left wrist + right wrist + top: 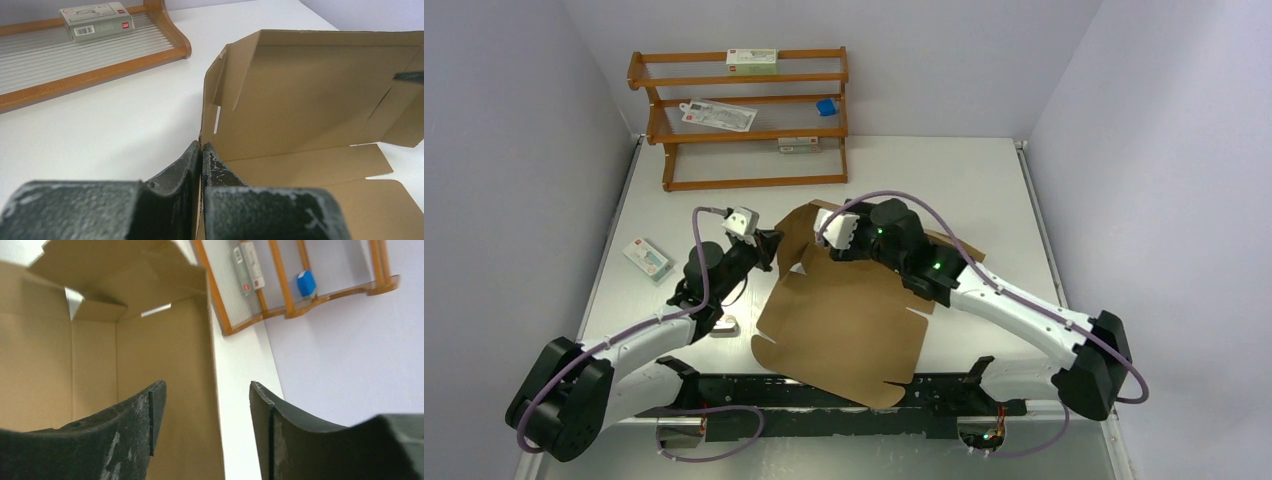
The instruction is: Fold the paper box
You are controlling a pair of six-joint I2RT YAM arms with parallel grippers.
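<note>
The left pincer point(201, 146) is pressed together on the left edge of the paper box point(310, 95), w/ a cardboard strip showing btw its fingers. The box lies mid-bench point(984, 180): the near part is flat and the far panel is raised upright w/ side flaps. The right pincer point(202, 415) stands wide apart, the raised panel's edge in the gap (contact can't be told). The left wrist view alone shows the pinch, plus a carton point(97, 20) on the slatted shelf of the rack point(100, 75). Only the top view shows the sheet reaching the near bench edge and a small white carton point(646, 257) left of the arm. The right wrist view adds a blue item point(305, 284) on the rack.
</note>
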